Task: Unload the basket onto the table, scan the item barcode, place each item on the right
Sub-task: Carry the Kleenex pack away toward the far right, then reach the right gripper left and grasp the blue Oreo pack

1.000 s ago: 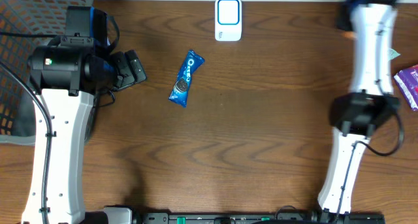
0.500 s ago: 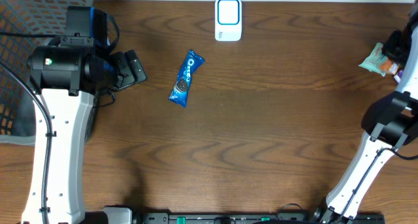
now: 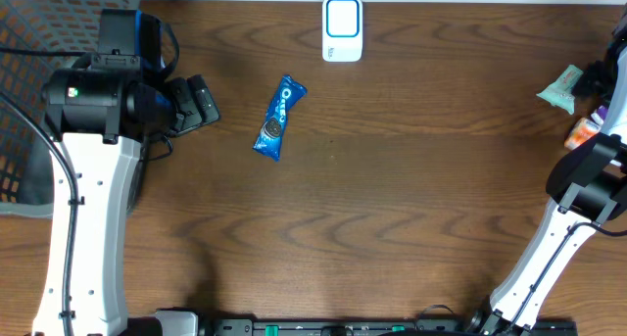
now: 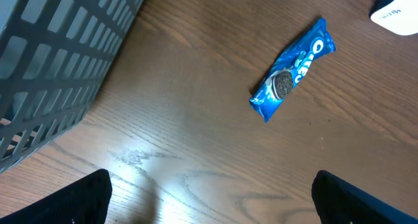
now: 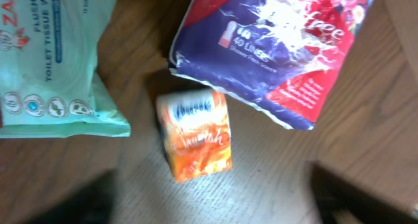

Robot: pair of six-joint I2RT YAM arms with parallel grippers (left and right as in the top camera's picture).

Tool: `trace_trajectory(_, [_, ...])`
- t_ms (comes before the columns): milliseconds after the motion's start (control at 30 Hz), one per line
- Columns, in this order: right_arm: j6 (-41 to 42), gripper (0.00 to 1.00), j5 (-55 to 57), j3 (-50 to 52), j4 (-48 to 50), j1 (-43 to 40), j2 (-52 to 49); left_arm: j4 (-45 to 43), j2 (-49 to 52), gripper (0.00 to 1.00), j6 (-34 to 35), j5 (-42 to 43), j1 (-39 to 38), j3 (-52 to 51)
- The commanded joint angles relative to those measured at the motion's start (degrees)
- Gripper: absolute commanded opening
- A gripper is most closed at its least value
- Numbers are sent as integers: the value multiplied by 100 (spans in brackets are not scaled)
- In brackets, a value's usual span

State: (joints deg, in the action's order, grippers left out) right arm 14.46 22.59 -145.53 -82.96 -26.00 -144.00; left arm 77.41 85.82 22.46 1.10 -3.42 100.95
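Note:
A blue Oreo pack [image 3: 279, 118] lies flat on the wooden table, left of centre. It shows again in the left wrist view [image 4: 292, 68]. The white scanner [image 3: 342, 28] with a blue screen stands at the back edge, and only its corner [image 4: 398, 12] shows in the left wrist view. My left gripper [image 3: 201, 103] hovers open to the left of the pack, with nothing between its fingers [image 4: 212, 201]. My right gripper [image 3: 600, 81] is at the table's far right edge, open [image 5: 215, 204] above a small orange box [image 5: 194, 134].
A grey mesh basket [image 3: 39, 42] fills the back left corner, close beside my left arm. At the right edge lie a mint-green wipes pack [image 3: 560, 89], the orange box [image 3: 581, 132] and a red and purple pack [image 5: 274, 48].
My right arm has swung out to the table's right edge and its jaws have opened. The orange box that was at the gripper now lies on the table. The left arm has not moved.

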Motion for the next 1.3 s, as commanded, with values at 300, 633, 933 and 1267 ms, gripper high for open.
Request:
trace_trajectory(300, [-404,99,-2046,-203,-229,999,24,15,28,98,-35,-92,24,17])
trace_trajectory(633, [-549,99,-4640,-197,-472,2688,22,15,28,98,-35,-92,24,17])
trace_trajectory(933, [-109,99,-4496,55,501,4448,20,15,28,98,-37,-92,24,17])
trace_trajectory(1267, [2430,87,-3346,1329,2542,5823,20,15,28,98,-37,-92,24,17])
